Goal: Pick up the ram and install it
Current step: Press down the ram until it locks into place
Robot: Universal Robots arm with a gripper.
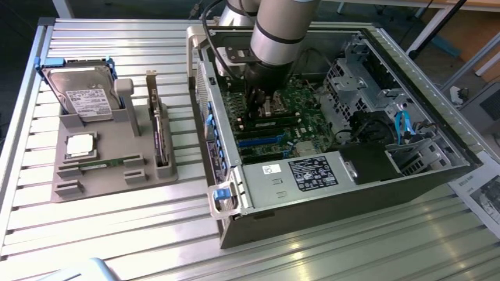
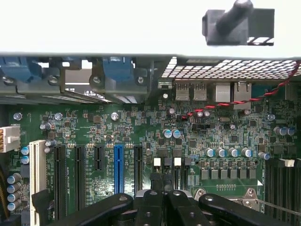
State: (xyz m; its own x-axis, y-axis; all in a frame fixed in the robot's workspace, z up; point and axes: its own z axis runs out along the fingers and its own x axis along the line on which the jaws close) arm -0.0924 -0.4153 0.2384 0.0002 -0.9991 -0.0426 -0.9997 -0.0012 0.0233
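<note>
Black fingers (image 2: 162,207) of the gripper (image 2: 162,181) sit closest to the wrist camera, pressed together with nothing visibly between them, just above the motherboard (image 2: 141,136) near its expansion slots (image 2: 118,167). From the exterior view the arm (image 1: 273,35) reaches down into the open computer case (image 1: 328,146), whose metal walls stand around it at some distance (some free room there). On the slatted tabletop (image 1: 117,234), toward the exterior view's left, the grey holder (image 1: 109,158) carries the ram (image 1: 102,165), standing on its long edge in a front slot, its long axis running across the holder; its chips and label are too small to make out
</note>
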